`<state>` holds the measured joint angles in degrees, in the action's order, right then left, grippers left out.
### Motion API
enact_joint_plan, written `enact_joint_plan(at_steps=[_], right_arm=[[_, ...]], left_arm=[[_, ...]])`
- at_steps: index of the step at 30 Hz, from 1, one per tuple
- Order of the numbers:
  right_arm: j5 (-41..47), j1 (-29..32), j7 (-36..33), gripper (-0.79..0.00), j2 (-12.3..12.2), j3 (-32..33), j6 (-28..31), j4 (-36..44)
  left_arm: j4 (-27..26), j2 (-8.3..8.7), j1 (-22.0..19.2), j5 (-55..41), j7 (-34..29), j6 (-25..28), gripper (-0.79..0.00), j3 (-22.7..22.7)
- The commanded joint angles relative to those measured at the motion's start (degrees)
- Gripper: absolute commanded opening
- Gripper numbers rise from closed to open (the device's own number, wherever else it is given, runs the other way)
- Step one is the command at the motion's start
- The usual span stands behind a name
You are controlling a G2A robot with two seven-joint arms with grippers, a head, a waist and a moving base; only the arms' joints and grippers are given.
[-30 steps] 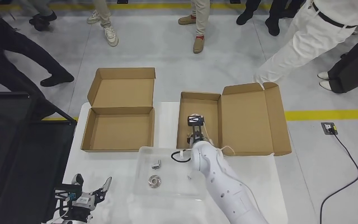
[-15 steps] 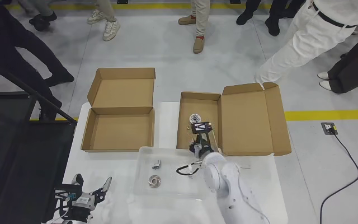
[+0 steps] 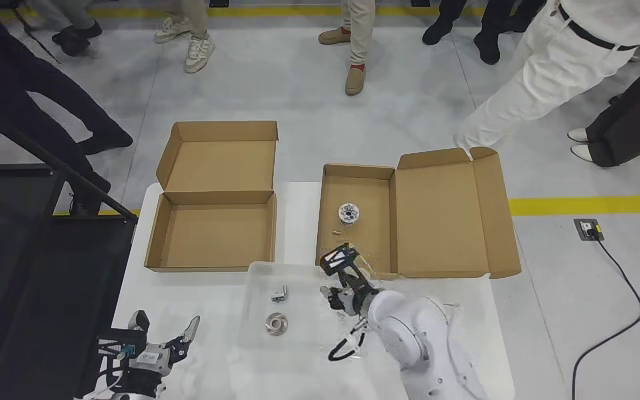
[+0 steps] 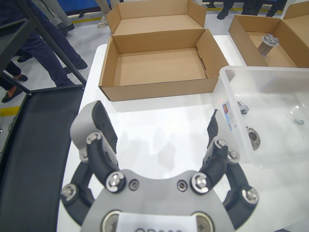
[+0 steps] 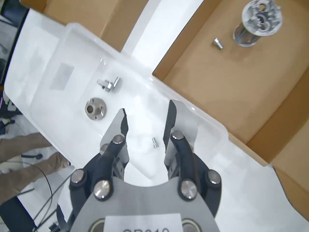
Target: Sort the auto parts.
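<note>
Right claw (image 5: 147, 108), open and empty, hangs over the bin's (image 5: 79, 28) 1 o'clock corner, tiny bolt (image 5: 154, 143) beneath; likely risk: closing fingers skid the bolt across slick plastic or clip the wall.

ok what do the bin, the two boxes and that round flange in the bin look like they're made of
Bin: clear, glossy plastic; the flange shows through its wall.
Left box and right box: brown cardboard, matte, with folded flaps.
Flange: metal, likely steel or similar, with a dull grey sheen and a machined centre bore; the exact alloy cannot be told.
</note>
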<state>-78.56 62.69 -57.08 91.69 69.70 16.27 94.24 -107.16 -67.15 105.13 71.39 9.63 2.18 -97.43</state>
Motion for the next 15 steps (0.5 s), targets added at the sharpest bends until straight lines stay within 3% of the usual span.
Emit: enact_joint_plan(at_steps=[1, 2, 7, 15], right_arm=[[-0.4, 0.3, -3.0, -0.135, -0.3, -0.6, 2.9, 0.1], [-0.7, 0.4, -4.0, -0.105, -0.5, -0.7, 3.5, 0.1], [-3.2, 0.6, -7.7, -0.151, -0.8, -3.0, 3.0, -0.7], [-4.9, -1.9, -8.3, -0.317, -0.5, -6.2, -1.0, -6.5]], left_arm=[[0.0, 0.0, 0.0, 0.0, 0.0, 0.0, 0.0, 0.0], [0.0, 0.0, 0.0, 0.0, 0.0, 0.0, 0.0, 0.0], [0.0, 0.0, 0.0, 0.0, 0.0, 0.0, 0.0, 0.0], [0.0, 0.0, 0.0, 0.0, 0.0, 0.0, 0.0, 0.0]])
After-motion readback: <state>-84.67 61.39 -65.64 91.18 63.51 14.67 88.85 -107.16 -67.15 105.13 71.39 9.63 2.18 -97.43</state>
